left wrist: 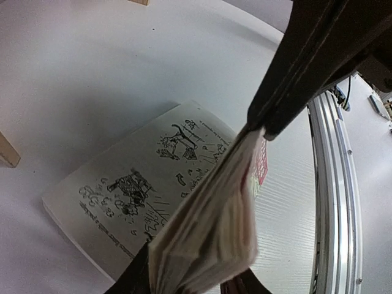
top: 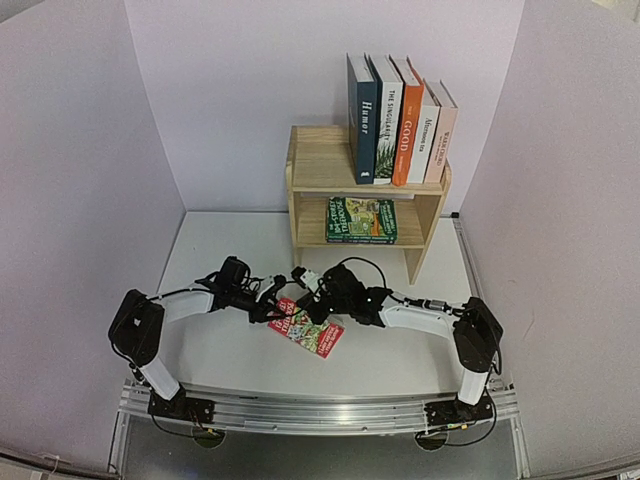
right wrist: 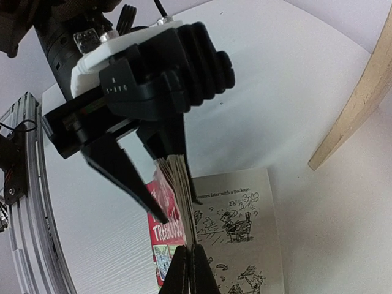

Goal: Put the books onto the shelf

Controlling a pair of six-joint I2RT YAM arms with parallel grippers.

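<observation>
Item 1, in front of the shelf: red paperback [top: 318, 333], the one book not on the rack. It lies on the table [top: 230, 360] between the two grippers, fallen open, with a cartoon page flat on the surface and the rest of the pages pulled up in a sheaf.

Item 2: right gripper [right wrist: 187, 260]. Fingers pressed together on the upper edge of the raised sheaf, pinching a thin bundle of pages.

Item 3: left gripper [right wrist: 179, 210]. Jaws partly closed, one finger on each side of the page block near the spine. They leave a gap and do not grip it.

Step in hand, as judged: securing the last book for its lift. The next move calls for the covers to be brought together so that the book travels closed, then for a carry to the rack with one firm grip.

Item 4, far side: shelf [top: 320, 165]. Five upright books [top: 400, 120] fill the right of the top tier. A green paperback [top: 360, 220] lies on the lower tier. Whether others sit beneath it cannot be told.
</observation>
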